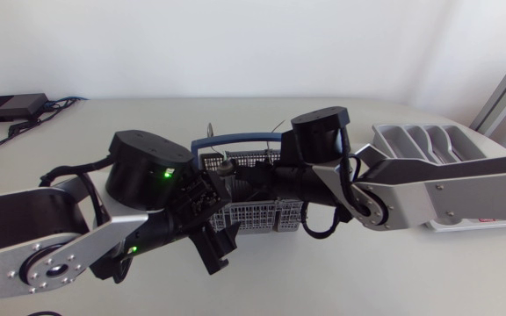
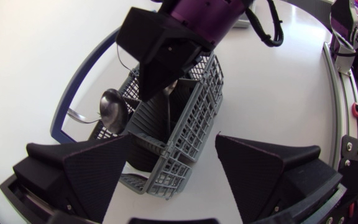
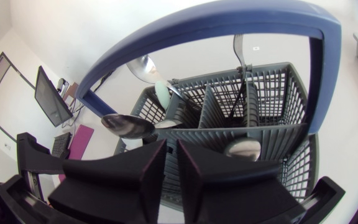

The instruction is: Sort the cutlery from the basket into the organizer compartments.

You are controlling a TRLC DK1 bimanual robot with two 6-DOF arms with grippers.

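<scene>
Pale table holds the basket at its middle with at least 3 spoons still inside, and the organizer shows bare slots where visible, so sorting seems barely begun. Spread wide around a basket corner, the left gripper grips nothing; the right gripper, dipped into the basket, is pinched to a thin slit with nothing visibly between its fingers.

Left gripper gapes wide, right gripper has fingers drawn close together.
</scene>
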